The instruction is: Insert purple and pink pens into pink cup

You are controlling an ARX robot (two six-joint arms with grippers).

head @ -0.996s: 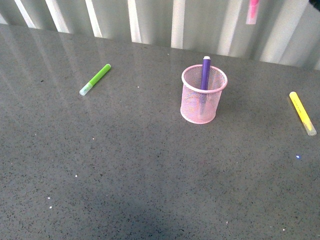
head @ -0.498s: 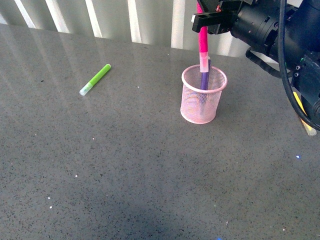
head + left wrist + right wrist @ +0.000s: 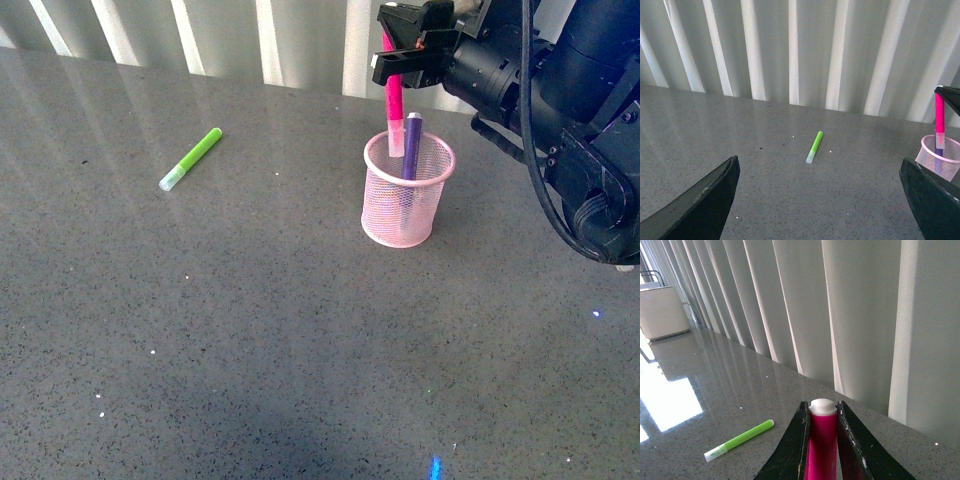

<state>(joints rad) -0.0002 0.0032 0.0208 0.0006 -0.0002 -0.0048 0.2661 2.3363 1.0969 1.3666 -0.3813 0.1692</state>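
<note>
The pink cup (image 3: 405, 202) stands upright on the grey table, also at the edge of the left wrist view (image 3: 940, 156). The purple pen (image 3: 411, 146) stands inside it, leaning on the far rim. My right gripper (image 3: 397, 62) is shut on the pink pen (image 3: 394, 112), held upright with its pale cap down at the cup's back left rim. In the right wrist view the two black fingers (image 3: 796, 445) clamp the magenta barrel (image 3: 822, 440). My left gripper (image 3: 820, 200) is open over bare table, holding nothing.
A lime-green marker (image 3: 190, 159) lies on the table at the left, well clear of the cup, also seen from both wrists (image 3: 814, 147) (image 3: 739, 440). The right arm (image 3: 560, 110) fills the upper right. Vertical blinds (image 3: 270, 40) close off the far edge.
The right arm came in from the upper right carrying the pink pen. In the last half second the pen shifted slightly left, its cap now at the cup's back left rim.
</note>
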